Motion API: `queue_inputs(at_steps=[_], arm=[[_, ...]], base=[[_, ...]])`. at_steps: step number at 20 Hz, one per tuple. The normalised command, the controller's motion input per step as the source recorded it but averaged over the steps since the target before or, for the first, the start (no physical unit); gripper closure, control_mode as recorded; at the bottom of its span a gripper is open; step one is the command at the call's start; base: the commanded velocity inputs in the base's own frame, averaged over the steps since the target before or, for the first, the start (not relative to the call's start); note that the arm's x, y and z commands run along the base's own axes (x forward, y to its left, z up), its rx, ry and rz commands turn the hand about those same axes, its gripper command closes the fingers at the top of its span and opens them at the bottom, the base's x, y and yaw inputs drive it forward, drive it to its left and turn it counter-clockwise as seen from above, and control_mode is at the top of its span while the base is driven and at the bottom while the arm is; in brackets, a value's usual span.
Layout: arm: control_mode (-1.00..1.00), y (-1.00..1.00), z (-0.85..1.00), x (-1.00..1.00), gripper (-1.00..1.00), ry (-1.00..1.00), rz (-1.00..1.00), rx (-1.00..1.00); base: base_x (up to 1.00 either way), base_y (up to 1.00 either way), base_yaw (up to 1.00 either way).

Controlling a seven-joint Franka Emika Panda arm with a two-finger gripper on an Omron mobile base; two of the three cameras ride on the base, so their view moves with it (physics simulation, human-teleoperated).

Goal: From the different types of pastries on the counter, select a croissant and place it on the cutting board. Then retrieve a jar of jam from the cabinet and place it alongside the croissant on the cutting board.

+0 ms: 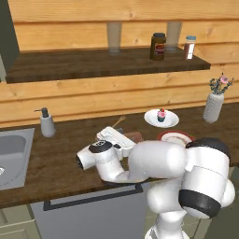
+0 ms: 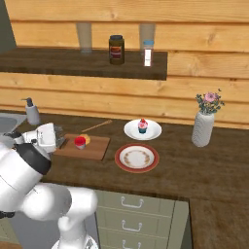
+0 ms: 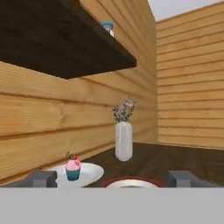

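End effector [image 2: 59, 141] sits low at the near-left end of the cutting board [image 2: 95, 148], fingers spread wide with nothing between them; jar of jam [image 2: 80, 142] stands on the board just ahead of it, touching the croissant [image 2: 86, 139]. Both items look placed, so the release step is in hand; next move calls for backing the arm off without nudging the jar; cupcake [image 3: 73, 169] on its white plate [image 3: 94, 171] lies further ahead on the tabletop [image 2: 204, 170].

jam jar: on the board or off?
On. In the right base view the red jam jar stands upright on the cutting board, with the croissant touching it; the claw is apart from it.
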Motion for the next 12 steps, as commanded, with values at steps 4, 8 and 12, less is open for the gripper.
queue_inputs(at_steps=[4, 8, 12], arm=[[-1.00, -0.18, 0.48, -1.00, -1.00, -0.44, 0.00, 0.00], [-1.00, -0.16, 0.42, -1.00, -1.00, -0.43, 0.00, 0.00], [-1.00, -0.12, 0.37, -1.00, -1.00, -0.43, 0.00, 0.00]], base=[[0.00, 0.00, 0.00], [0.00, 0.00, 0.00], [0.00, 0.00, 0.00]])
